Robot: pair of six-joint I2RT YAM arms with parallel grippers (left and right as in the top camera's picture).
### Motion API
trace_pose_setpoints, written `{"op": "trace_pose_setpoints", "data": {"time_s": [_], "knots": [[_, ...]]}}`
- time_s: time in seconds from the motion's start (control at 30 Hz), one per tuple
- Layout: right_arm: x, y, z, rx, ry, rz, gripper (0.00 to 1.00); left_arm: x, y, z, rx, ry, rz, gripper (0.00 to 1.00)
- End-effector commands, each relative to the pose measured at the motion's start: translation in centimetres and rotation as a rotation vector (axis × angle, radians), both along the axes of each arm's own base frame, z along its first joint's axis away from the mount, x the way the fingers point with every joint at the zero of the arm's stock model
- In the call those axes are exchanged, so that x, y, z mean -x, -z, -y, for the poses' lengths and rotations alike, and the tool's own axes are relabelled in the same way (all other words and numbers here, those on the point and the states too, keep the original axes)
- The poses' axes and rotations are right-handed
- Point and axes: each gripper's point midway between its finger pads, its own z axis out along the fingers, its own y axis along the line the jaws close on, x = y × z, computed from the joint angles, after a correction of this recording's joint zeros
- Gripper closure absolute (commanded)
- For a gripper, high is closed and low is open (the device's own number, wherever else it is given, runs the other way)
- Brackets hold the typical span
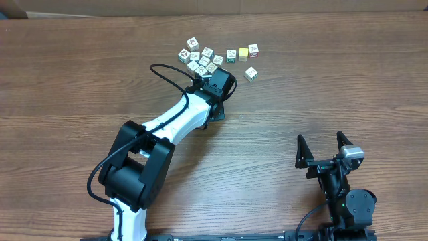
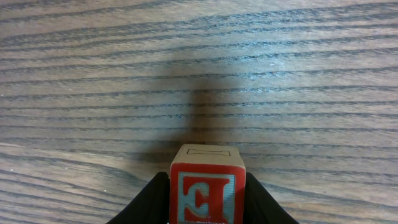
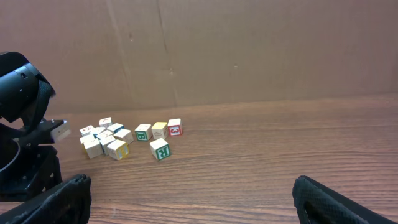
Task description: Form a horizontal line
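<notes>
My left gripper point(image 2: 207, 200) is shut on a red-framed cube point(image 2: 208, 165) with a letter on a pale face, held just over bare wood. In the overhead view it point(image 1: 211, 77) sits at the near edge of an irregular bunch of white cubes point(image 1: 200, 59). Right of the bunch, three cubes form a short row point(image 1: 243, 52): green-edged, yellow and red-and-white. The row also shows in the right wrist view point(image 3: 160, 129). One green-edged cube point(image 1: 251, 73) lies alone in front of the row. My right gripper point(image 1: 322, 142) is open and empty, far from the cubes at the table's near right.
The left arm's white links point(image 1: 167, 124) stretch diagonally from the near left base toward the cubes, with a black cable looping above. A brown cardboard wall point(image 3: 249, 50) stands behind the table's far edge. Bare wood lies between the two arms.
</notes>
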Motion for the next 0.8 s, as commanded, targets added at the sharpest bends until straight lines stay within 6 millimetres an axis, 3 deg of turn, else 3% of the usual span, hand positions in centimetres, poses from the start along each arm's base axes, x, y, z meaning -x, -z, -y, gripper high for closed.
{"op": "trace_pose_setpoints", "data": {"time_s": [0.0, 0.43, 0.77], "knots": [[-0.04, 0.25, 0.27, 0.007, 0.014, 0.002, 0.00, 0.65, 1.09, 0.35, 0.004, 0.007, -0.030, 0.71], [-0.04, 0.25, 0.27, 0.007, 0.014, 0.002, 0.00, 0.63, 1.08, 0.36, 0.004, 0.007, -0.029, 0.70], [-0.04, 0.25, 0.27, 0.007, 0.014, 0.002, 0.00, 0.64, 1.09, 0.35, 0.004, 0.007, -0.029, 0.59]]}}
